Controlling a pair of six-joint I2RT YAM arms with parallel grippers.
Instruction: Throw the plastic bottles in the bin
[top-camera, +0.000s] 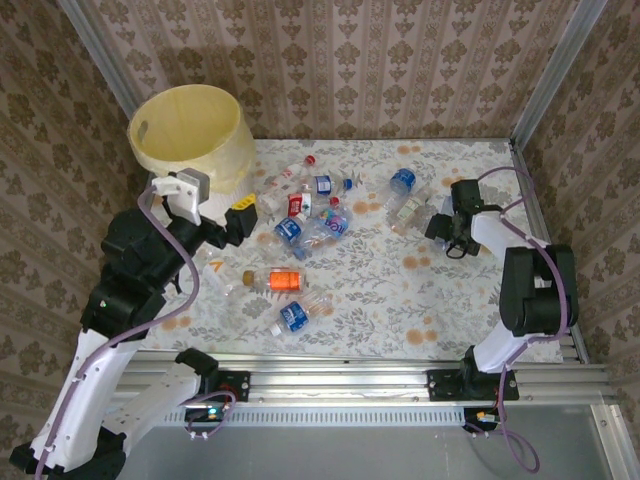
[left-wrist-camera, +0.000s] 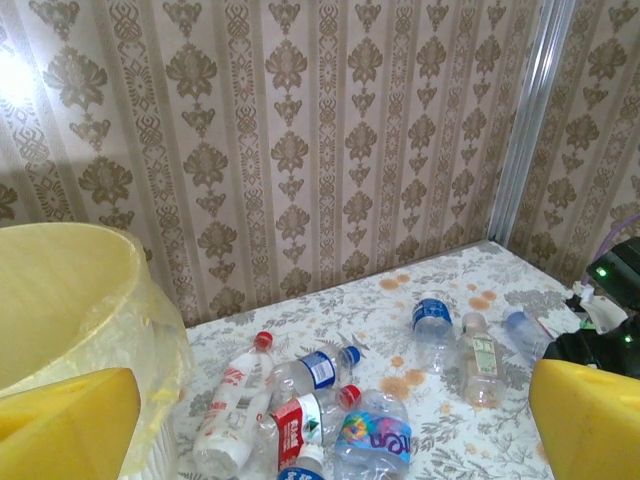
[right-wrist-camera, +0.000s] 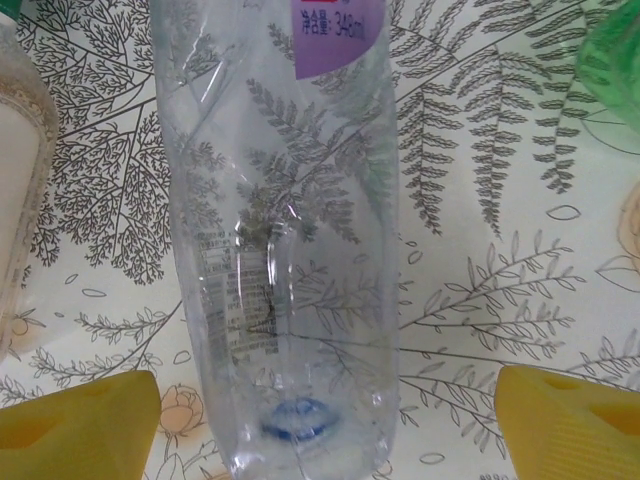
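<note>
Right wrist view, right gripper (right-wrist-camera: 320, 420) open astride a clear bottle (right-wrist-camera: 290, 250), not touching, left gripper (left-wrist-camera: 330, 415) wide open, empty, beside bin (left-wrist-camera: 60, 290)

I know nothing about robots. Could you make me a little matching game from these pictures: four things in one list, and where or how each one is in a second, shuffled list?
Things
1. bin
2. orange-labelled bottle
3. purple-labelled clear bottle
4. left gripper

Places or states
A. lying between the jaws of the right gripper
B. wide open, up beside the bin
C. far left corner of the table
D. lying on its side, nearer the arms than the main pile

Pairs: 1-C, 2-D, 3-A, 4-B
</note>
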